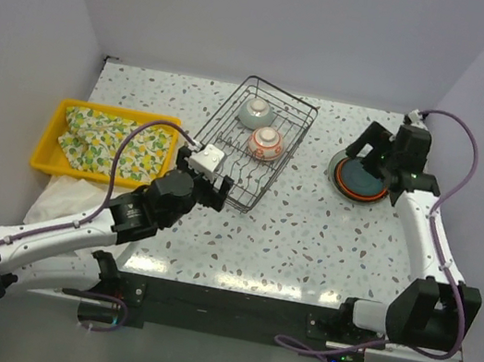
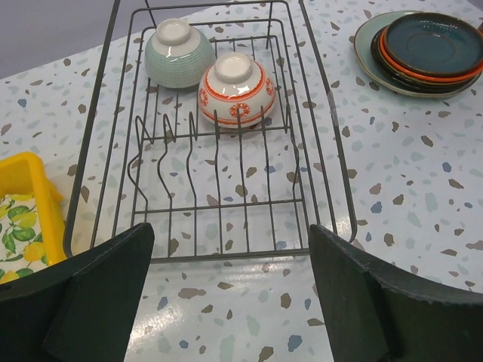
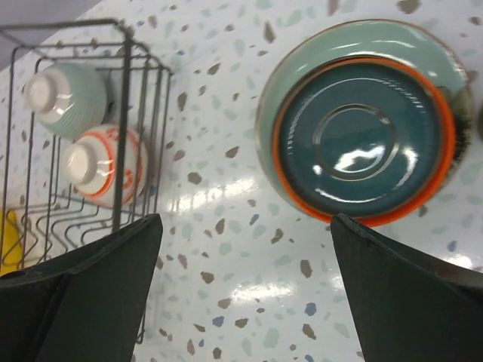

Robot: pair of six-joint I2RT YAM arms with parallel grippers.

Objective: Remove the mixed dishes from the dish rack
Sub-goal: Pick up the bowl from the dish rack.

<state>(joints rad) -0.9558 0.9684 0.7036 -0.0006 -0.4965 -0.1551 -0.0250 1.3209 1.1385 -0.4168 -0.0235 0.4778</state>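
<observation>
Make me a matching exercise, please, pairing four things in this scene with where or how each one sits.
Things:
1. celadon bowl
2. plate stack
3. lemon-print cloth
4. left pincer

Places or states:
A. in the yellow tray
B. open, at the near end of the dish rack
C. on the table, right of the rack
D. upturned inside the rack

Pairs: 1-D, 2-C, 3-A, 4-B.

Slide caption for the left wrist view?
Open left gripper facing the dish rack, which holds an inverted celadon bowl and red-patterned bowl; stacked plates beside it.
</observation>
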